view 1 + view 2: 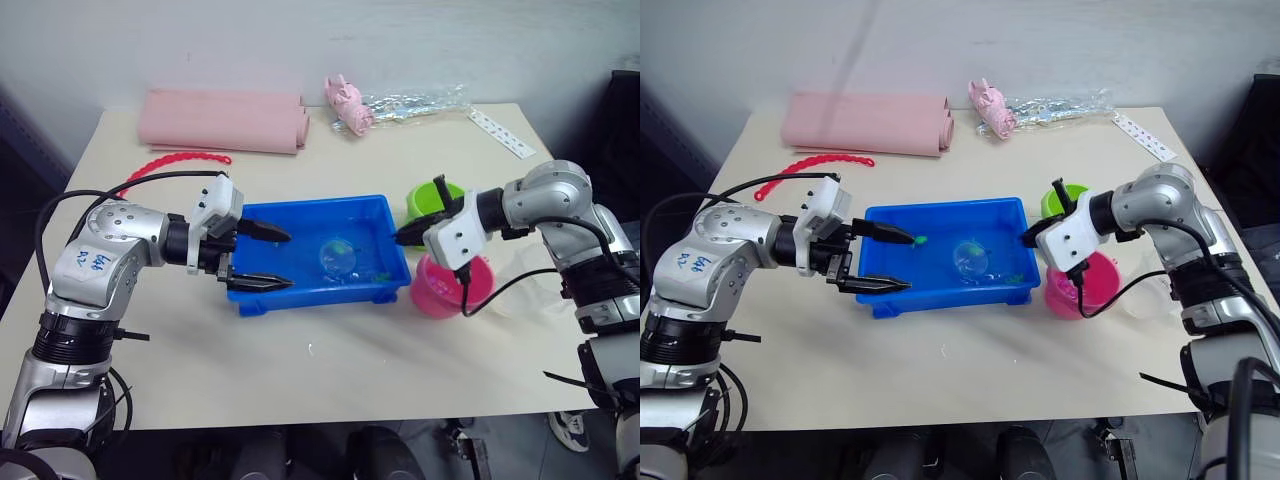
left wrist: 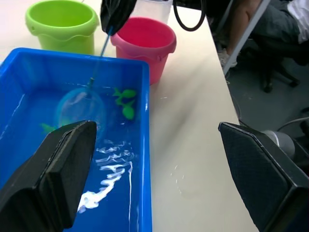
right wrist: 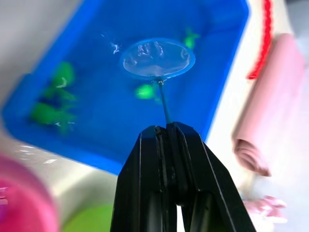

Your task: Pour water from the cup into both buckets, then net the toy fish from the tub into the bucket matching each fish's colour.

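The blue tub (image 1: 310, 205) holds water and several green toy fish (image 2: 124, 94). My right gripper (image 3: 166, 126) is shut on the thin handle of the net (image 3: 157, 58), whose blue hoop dips into the tub's water near the middle. My left gripper (image 1: 290, 261) is open and straddles the tub's front wall at its left end, one finger over the water and one over the table. The green bucket (image 1: 425, 200) and the pink bucket (image 1: 440, 295) stand at the tub's right end, under my right arm. A clear cup (image 1: 1145, 290) sits just right of the pink bucket.
A rolled pink cloth (image 1: 225, 120), a red bead chain (image 1: 180, 160), a pink toy (image 1: 350, 105), a clear plastic bag (image 1: 420, 100) and a white strip (image 1: 500, 132) lie along the table's far side. Water drops (image 2: 176, 176) dot the table in front of the tub.
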Tool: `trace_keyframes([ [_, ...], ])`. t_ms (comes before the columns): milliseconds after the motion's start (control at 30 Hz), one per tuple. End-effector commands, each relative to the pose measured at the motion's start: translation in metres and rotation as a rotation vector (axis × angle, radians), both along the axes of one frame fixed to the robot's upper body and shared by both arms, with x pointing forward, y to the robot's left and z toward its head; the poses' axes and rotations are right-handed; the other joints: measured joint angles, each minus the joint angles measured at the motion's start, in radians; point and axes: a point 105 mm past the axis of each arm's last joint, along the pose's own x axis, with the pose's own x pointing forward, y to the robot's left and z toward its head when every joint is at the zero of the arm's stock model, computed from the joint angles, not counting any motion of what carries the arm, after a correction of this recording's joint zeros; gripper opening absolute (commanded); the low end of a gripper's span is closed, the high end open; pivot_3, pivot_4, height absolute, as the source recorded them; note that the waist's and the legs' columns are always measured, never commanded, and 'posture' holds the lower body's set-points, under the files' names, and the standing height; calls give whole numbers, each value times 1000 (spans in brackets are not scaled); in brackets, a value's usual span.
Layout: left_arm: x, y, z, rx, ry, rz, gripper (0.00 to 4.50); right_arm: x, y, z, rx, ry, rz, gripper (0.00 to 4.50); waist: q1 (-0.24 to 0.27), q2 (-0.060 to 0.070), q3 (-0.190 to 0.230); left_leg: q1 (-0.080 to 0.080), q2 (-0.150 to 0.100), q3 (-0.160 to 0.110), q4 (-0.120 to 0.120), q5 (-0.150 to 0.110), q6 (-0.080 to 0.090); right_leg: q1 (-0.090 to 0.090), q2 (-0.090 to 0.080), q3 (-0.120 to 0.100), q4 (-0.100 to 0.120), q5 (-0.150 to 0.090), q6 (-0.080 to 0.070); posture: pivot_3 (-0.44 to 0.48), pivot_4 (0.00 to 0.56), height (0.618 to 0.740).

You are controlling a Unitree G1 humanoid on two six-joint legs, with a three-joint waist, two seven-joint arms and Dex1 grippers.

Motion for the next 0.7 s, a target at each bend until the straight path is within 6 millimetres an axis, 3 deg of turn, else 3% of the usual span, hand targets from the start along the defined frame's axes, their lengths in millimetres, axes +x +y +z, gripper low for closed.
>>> trace_keyframes([
  [33, -2, -2, 12, -29, -49, -14, 4428, 3, -10, 24, -43, -104, -8, 0, 3, 0, 0, 0, 0, 0, 0, 0, 0, 0, 0, 0, 0, 0, 0, 0, 150, 740],
  [367, 0, -5, 13, -42, -50, -23, 4428, -8, -27, 4, -191, -70, 54, 0, 2, 0, 0, 0, 0, 0, 0, 0, 0, 0, 0, 0, 0, 0, 0, 0, 150, 740],
  [700, 0, -3, 13, -49, -54, -14, 4428, -28, -40, 17, -171, 27, 57, 0, 0, 2, 1, 0, 0, 0, 0, 0, 0, 0, 0, 0, 0, 0, 0, 0, 150, 740],
])
